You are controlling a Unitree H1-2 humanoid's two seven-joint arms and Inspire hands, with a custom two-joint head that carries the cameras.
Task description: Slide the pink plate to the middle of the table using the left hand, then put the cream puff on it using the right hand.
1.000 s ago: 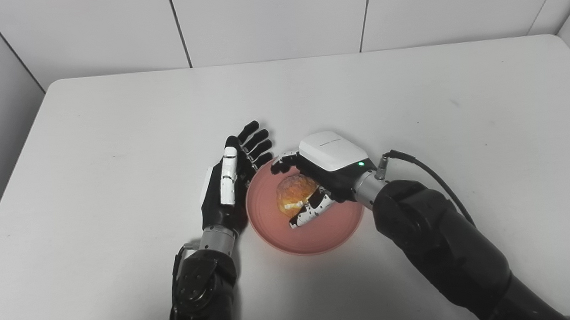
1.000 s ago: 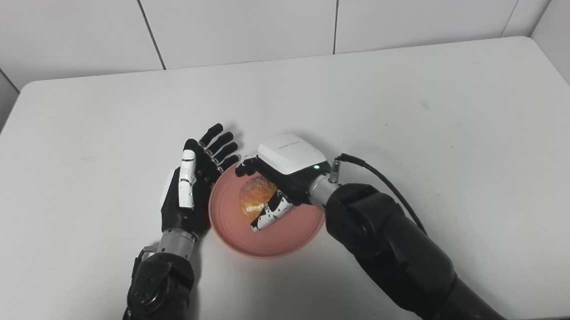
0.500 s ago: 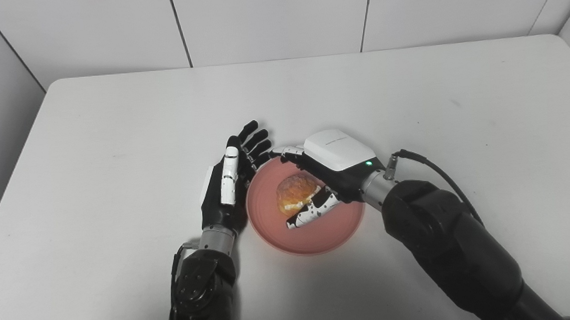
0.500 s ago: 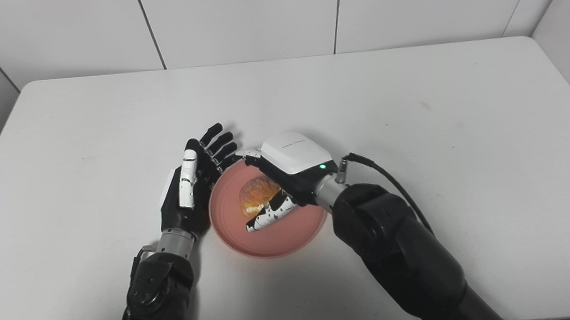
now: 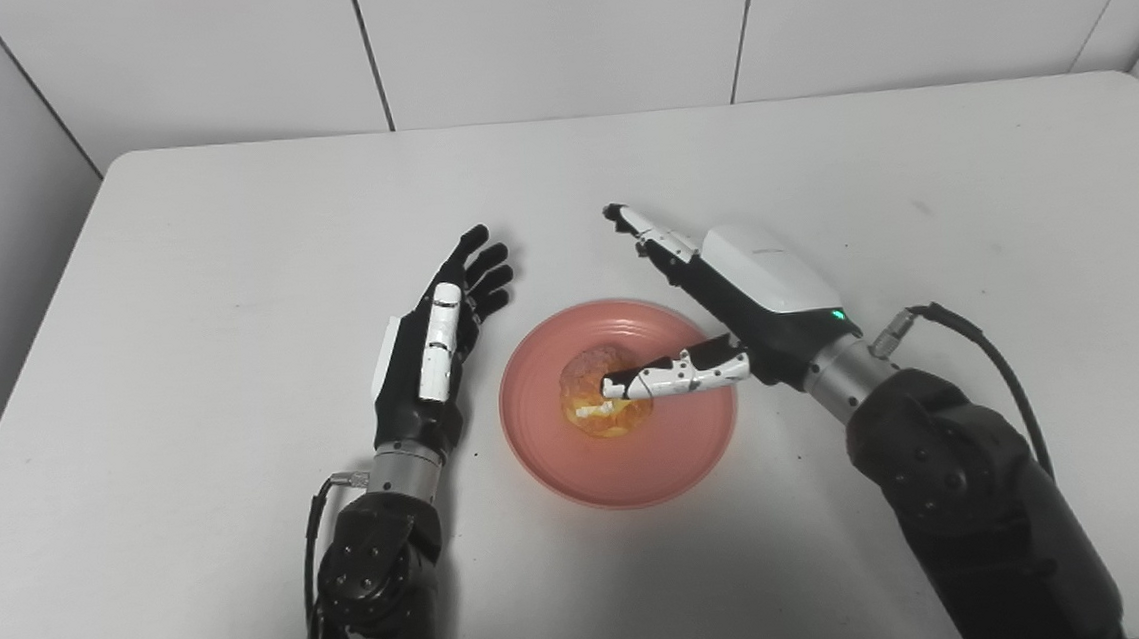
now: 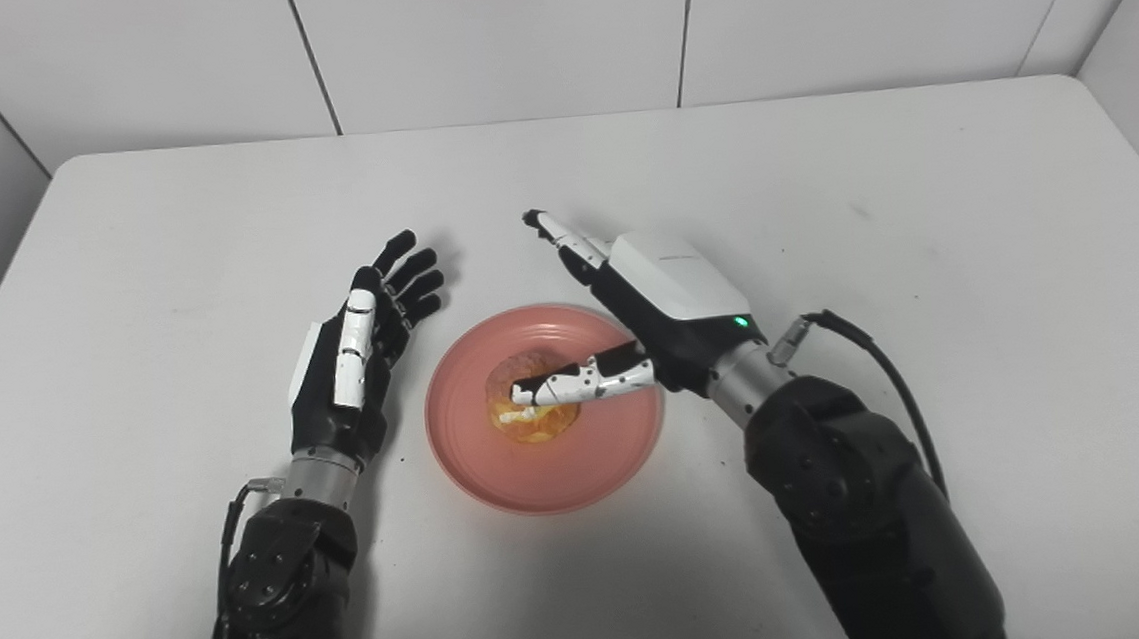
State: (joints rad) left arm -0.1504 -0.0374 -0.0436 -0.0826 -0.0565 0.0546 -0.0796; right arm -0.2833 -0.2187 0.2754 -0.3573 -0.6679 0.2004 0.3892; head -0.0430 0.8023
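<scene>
A golden cream puff (image 5: 604, 406) with white filling lies in the middle of the pink plate (image 5: 679, 452), which rests on the white table near its centre. Above the plate's right side hovers my right hand (image 5: 728, 293), open, fingers stretched away and thumb reaching over the puff without gripping it. To the left of the plate my left hand (image 5: 434, 354) stands open on its edge, palm toward the plate, a small gap between them. In the right eye view the same puff (image 6: 527, 425), plate (image 6: 600, 468), right hand (image 6: 663, 298) and left hand (image 6: 357, 359) appear.
The white table (image 5: 176, 287) stretches wide on both sides and behind the plate. Tiled walls close in behind it and at the left and right. A black cable (image 5: 971, 331) loops off my right wrist.
My right hand has let go of the cream puff, spread its fingers and pulled back to the right. The left hand has drawn away from the plate's rim. The camera shifted slightly.
</scene>
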